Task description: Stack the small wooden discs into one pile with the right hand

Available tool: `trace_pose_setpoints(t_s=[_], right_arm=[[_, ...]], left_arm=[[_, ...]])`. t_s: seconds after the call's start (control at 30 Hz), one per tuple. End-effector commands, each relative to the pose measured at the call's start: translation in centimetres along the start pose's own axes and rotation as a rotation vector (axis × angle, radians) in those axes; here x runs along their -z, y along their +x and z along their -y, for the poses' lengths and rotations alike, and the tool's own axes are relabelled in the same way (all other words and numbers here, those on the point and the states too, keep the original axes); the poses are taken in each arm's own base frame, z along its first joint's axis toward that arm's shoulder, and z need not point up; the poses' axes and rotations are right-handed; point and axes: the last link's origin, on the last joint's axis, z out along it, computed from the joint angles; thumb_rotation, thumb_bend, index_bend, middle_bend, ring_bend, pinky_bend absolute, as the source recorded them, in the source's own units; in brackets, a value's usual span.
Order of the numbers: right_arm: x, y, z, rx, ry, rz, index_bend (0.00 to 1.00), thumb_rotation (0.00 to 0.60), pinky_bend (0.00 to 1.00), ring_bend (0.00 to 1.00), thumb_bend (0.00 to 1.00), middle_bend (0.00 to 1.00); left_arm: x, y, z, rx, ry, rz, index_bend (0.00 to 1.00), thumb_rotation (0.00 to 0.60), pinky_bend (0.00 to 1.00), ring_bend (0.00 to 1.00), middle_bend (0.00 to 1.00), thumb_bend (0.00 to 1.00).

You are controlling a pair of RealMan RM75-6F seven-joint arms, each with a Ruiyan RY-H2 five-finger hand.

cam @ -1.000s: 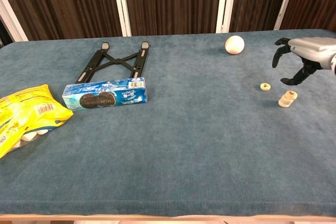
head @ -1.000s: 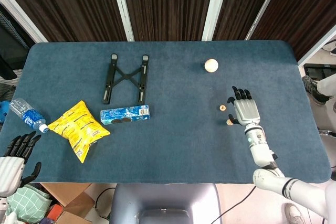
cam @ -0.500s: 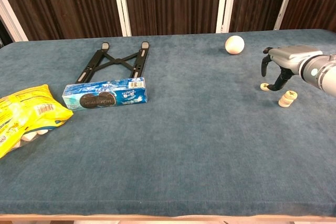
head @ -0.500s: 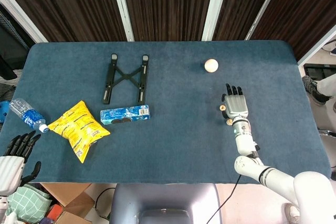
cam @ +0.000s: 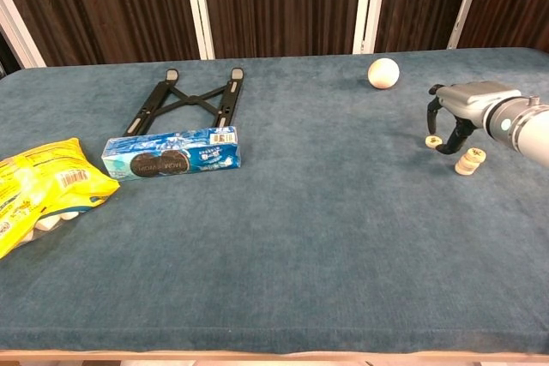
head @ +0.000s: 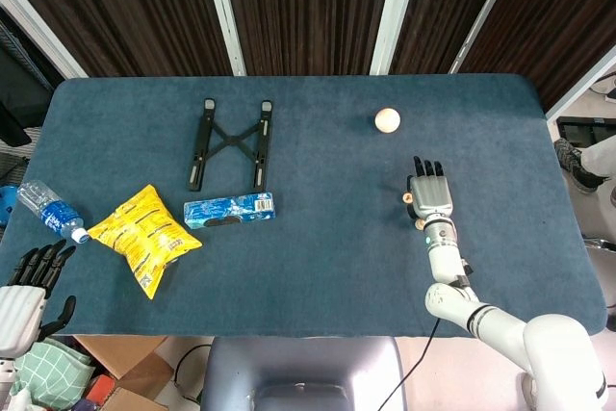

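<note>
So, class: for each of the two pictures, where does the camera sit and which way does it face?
Head view: high above, looking down on the table; shows both hands, right hand and left hand.
Chest view: low at the near edge, facing across the table; shows only the right hand.
Shared: loose disc, ball.

The right hand has a silver-grey metal back, flat and boxy, with black fingers ending in dark tips. Behind it sits a narrow grey wrist with a small green dot of light, then a black ring, and then a thick, rounded white forearm with smooth glossy shells and another black band at the joint. In the chest view the same hand shows a grey shell and thin black fingers. The left hand matches it: black fingers on a pale silver-grey palm block.
</note>
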Motion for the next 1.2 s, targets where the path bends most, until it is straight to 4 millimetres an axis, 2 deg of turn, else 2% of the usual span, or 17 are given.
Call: trace_pose_setpoints(t_s=[0.03, 0.33, 0.5, 0.77, 0.97, 1.2], right_arm=[[-0.1, -0.2, 0.2, 0.002, 0.002, 0.006, 0.55, 0.6, 0.0, 0.0, 0.44, 0.07], [-0.4, -0.5, 0.5, 0.004, 0.002, 0.014, 0.57, 0.6, 0.0, 0.0, 0.47, 0.07], [-0.4, -0.6, 0.4, 0.001, -0.003, 0.016, 0.62, 0.6, 0.01, 0.0, 0.49, 0.07], [0.2, 0.1, 0.2, -0.024, 0.025, -0.008, 0.66, 0.6, 0.01, 0.0, 0.5, 0.08], [2.9, 1.4, 0.0, -0.064, 0.124, -0.045, 0.66, 0.6, 0.01, 0.0, 0.5, 0.08], [7.1, 2.6, -1.4, -0.092, 0.236, -0.045, 0.65, 0.6, 0.01, 0.0, 0.5, 0.08]], left_arm=[[0.0, 0.0, 0.0, 0.0, 0.002, -0.001, 0.0, 0.6, 0.07, 0.0, 0.0, 0.49], [0.1, 0.0, 0.1, -0.002, 0.003, -0.001, 0.0, 0.6, 0.07, 0.0, 0.0, 0.49], [0.1, 0.1, 0.1, 0.0, 0.004, -0.003, 0.0, 0.6, 0.07, 0.0, 0.0, 0.49], [0.1, 0.1, 0.1, 0.002, 0.003, -0.006, 0.0, 0.6, 0.07, 0.0, 0.0, 0.49], [0.2, 0.1, 0.0, 0.001, 0.0, -0.008, 0.0, 0.6, 0.07, 0.0, 0.0, 0.49], [0.3, 0.1, -0.1, -0.001, -0.003, -0.008, 0.0, 0.6, 0.07, 0.0, 0.0, 0.49]])
